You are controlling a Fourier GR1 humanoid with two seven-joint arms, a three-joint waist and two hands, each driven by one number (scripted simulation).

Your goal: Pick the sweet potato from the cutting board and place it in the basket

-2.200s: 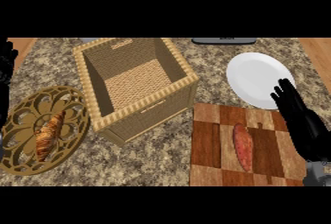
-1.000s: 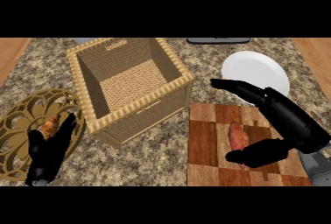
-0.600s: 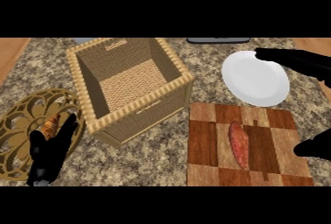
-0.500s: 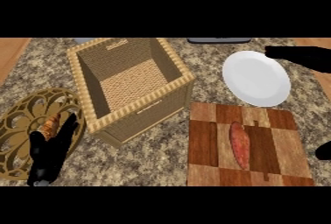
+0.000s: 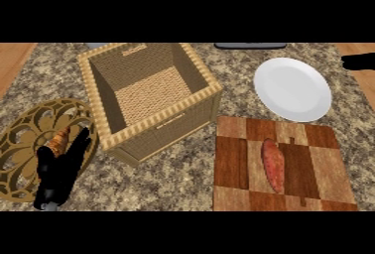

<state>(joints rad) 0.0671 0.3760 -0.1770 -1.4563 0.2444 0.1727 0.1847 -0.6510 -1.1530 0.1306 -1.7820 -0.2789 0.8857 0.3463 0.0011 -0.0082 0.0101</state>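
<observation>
Reddish-brown and slender, the sweet potato (image 5: 273,164) lies lengthwise on the chequered wooden cutting board (image 5: 234,163), untouched and pointing away from the robot. The right hand (image 5: 359,61) shows only as a black tip at the view's right edge, well beyond the board's far right corner and past the round white plate (image 5: 293,89); I cannot tell whether its fingers are spread or curled. The left hand (image 5: 64,166) rests with fingers straight and relaxed over the ornate golden openwork trivet (image 5: 22,149), just beside a small brownish item (image 5: 58,140) there, holding nothing.

The step in hand appears to be the reach for the potato, not yet made. To do it well, the right hand should come in toward the robot and inward to the left, passing over the plate rather than sweeping across it, and arrive above the potato's middle with thumb and fingers spread across its narrow width. Closing on the thick centre should keep it from pivoting.

The square woven wicker basket (image 5: 198,94) stands to the left of the board, between the two hands, its tall rim close to the board's far left corner, so the potato will need lifting well clear before crossing.
</observation>
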